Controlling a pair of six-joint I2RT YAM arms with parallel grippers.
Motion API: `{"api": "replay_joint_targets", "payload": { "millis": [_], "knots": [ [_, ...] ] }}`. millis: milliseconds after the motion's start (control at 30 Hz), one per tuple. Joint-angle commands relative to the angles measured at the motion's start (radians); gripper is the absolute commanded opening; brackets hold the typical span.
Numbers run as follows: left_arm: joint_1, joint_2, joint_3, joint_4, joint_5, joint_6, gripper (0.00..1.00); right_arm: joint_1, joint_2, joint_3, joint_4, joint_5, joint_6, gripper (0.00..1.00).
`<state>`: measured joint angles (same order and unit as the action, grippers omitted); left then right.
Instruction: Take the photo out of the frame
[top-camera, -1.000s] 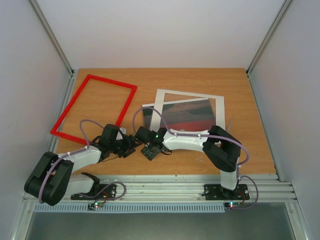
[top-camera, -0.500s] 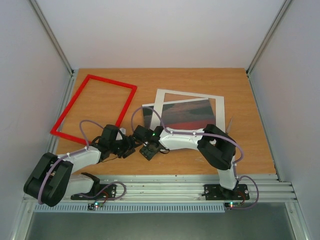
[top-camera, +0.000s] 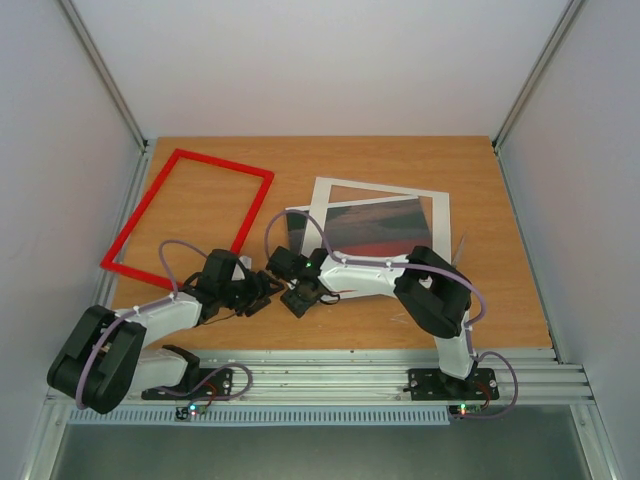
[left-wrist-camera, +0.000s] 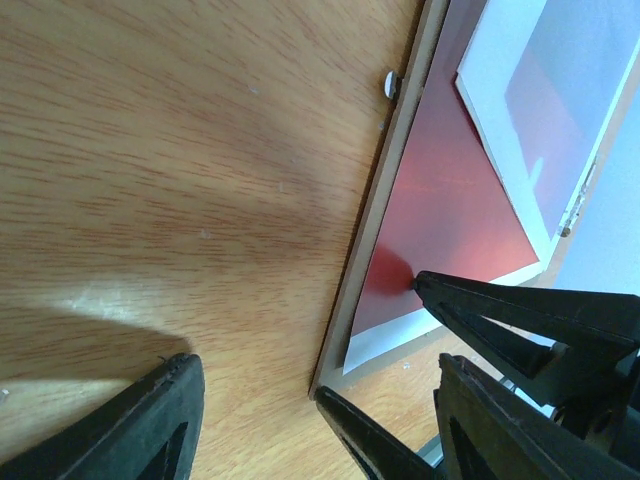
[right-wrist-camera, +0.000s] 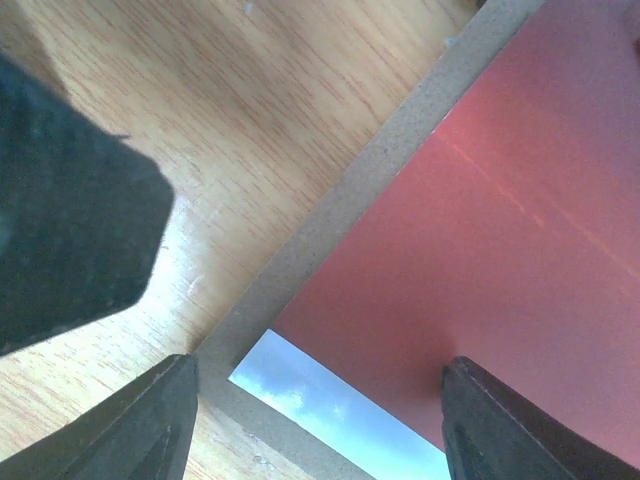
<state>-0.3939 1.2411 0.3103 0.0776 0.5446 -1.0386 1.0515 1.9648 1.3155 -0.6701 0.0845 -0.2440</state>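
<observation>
The red frame (top-camera: 190, 215) lies empty at the table's left. The photo (top-camera: 300, 235) lies on a brown backing board (left-wrist-camera: 375, 220), its far part under the white mat (top-camera: 380, 225). In the left wrist view the photo (left-wrist-camera: 440, 200) is red with a white edge. My right gripper (top-camera: 298, 290) is open over the photo's near left corner (right-wrist-camera: 480, 250); one fingertip (left-wrist-camera: 420, 285) touches the red print, the other sits by the board's corner (right-wrist-camera: 370, 190). My left gripper (top-camera: 262, 293) is open and empty on the bare wood just left of that corner.
The white mat with its dark pane (left-wrist-camera: 500, 90) overlaps the photo's far side. A small metal tab (left-wrist-camera: 390, 85) sticks out at the board's edge. The two grippers are very close together; the left one shows as a black block (right-wrist-camera: 70, 230) in the right wrist view.
My right gripper has crept a little up and left onto the photo's corner, and its elbow has shifted left. The left arm has barely moved.
</observation>
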Motion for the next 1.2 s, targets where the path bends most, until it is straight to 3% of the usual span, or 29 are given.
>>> {"api": "replay_joint_targets", "payload": {
  "millis": [0,400,1167],
  "knots": [
    [0.002,-0.019,-0.015,-0.008,0.002,0.012,0.64,-0.022,0.014,-0.005,-0.026,-0.014,0.01,0.66],
    [0.003,-0.023,-0.014,-0.006,0.008,0.011,0.64,-0.025,-0.004,0.016,-0.054,0.045,-0.002,0.55],
    [0.003,-0.02,0.056,0.031,0.063,-0.024,0.64,-0.025,-0.105,-0.001,-0.044,0.17,-0.039,0.47]
  ]
}}
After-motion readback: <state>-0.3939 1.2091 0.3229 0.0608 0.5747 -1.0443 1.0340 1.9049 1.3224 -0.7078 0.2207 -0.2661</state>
